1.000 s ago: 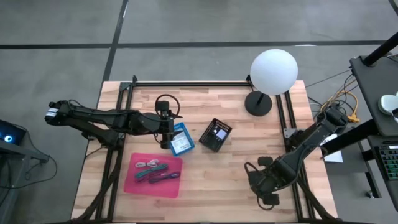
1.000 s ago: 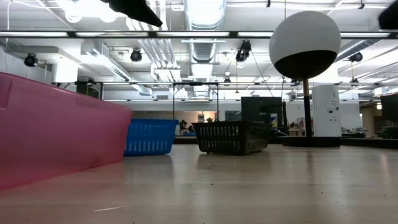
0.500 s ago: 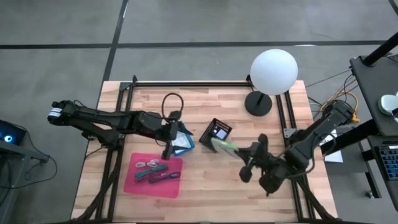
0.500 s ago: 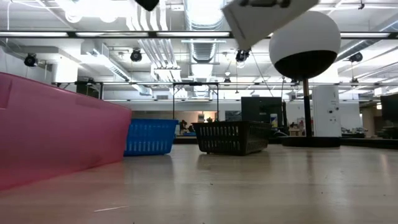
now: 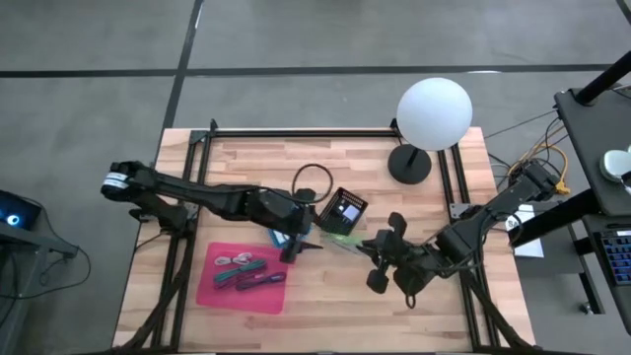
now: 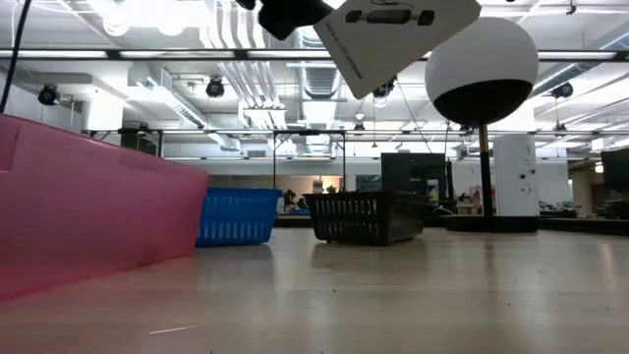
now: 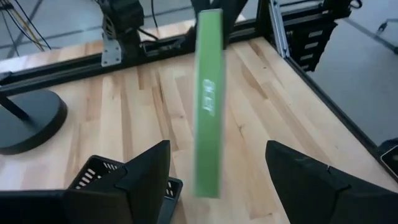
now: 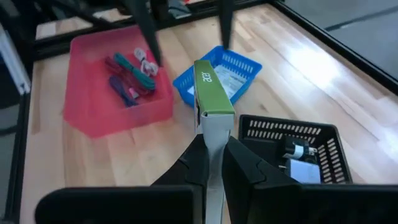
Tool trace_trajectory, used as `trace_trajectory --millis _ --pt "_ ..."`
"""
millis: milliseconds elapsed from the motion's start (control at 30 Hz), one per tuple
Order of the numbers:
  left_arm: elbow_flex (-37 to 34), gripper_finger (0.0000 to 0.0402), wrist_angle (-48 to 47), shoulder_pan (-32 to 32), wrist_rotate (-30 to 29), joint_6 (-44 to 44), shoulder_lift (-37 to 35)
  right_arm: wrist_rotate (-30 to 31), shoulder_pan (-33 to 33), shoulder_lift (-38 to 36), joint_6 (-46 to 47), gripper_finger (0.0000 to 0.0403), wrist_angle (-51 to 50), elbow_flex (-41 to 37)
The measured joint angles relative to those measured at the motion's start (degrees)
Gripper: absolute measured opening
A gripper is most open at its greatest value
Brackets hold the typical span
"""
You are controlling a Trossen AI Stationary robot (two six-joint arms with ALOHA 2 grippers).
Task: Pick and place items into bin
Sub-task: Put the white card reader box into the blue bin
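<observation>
Two grippers meet — right gripper clamps green-edged box, left gripper spread.

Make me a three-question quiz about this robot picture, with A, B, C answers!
1. Where are the cables lying?
A. in the pink tray
B. in the black basket
C. under the lamp

2. What colour is the basket beside the black one?
A. yellow
B. blue
C. white

3. What is the right claw doing?
A. hanging open
B. resting on the table
C. pinching a green and white box

Answers: A, the cables lie in the pink tray. B, the blue basket sits next to the black basket. C, the right claw is shut on the green and white box.
</observation>
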Motion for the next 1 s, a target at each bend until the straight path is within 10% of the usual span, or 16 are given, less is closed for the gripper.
trace_trajectory --millis 500,1000 --pt "7.04 0.0227 -0.7 0.17 0.52 0.25 8.41 -1.45 0.02 0.02 -0.85 0.0015 0.18 0.0" --pt "6.89 0.0025 -0.66 0.3 2.19 5.62 7.77 -1.29 -0.2 0.02 -1.46 0.0015 0.49 -0.02"
